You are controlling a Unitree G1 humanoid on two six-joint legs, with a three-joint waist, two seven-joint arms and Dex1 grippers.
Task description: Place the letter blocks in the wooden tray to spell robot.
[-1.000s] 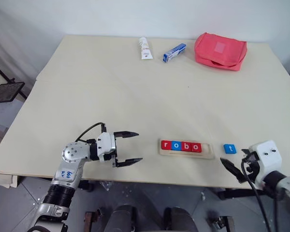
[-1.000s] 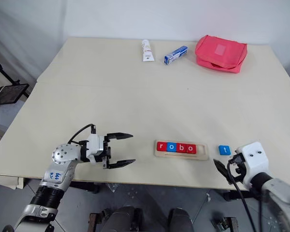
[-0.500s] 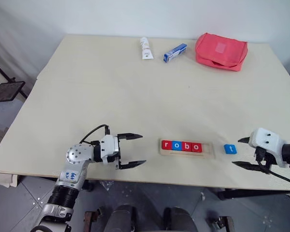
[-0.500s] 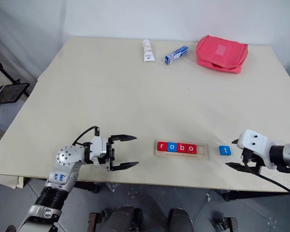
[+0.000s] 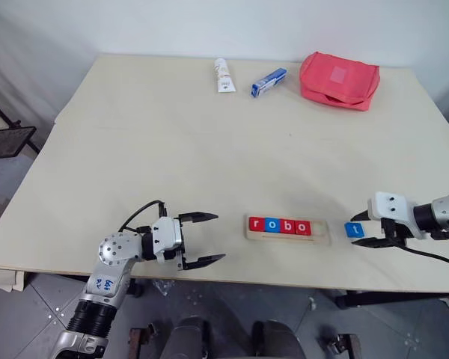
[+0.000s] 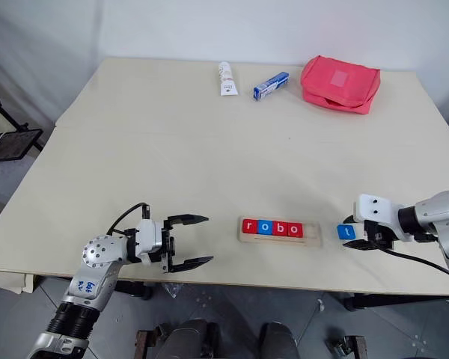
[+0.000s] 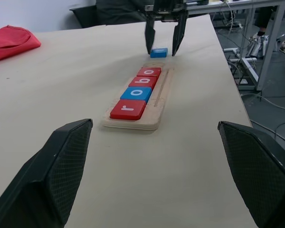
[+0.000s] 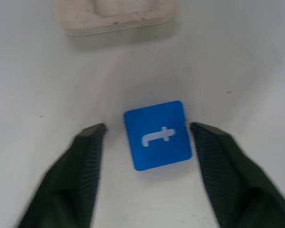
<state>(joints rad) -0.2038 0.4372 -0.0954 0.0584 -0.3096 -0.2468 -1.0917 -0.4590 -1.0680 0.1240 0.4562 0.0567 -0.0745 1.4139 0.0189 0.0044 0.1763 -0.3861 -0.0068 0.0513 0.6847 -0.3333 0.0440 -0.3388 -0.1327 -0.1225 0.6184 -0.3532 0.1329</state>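
Our right gripper (image 8: 145, 137) sits at the table's near edge, towards its right corner, fingers spread to either side of the blue t block (image 8: 157, 135) with a gap at each pad, so nothing is pinched yet. The block lies flat on the table, just off the right end of the wooden tray (image 5: 289, 237), whose long axis runs along that near edge and already carries r, o, b, o, leaving its right-hand slot free. Our left gripper (image 5: 203, 238), jaws wide and empty, waits well apart beyond the tray's left end; the right arm is clearly nearer.
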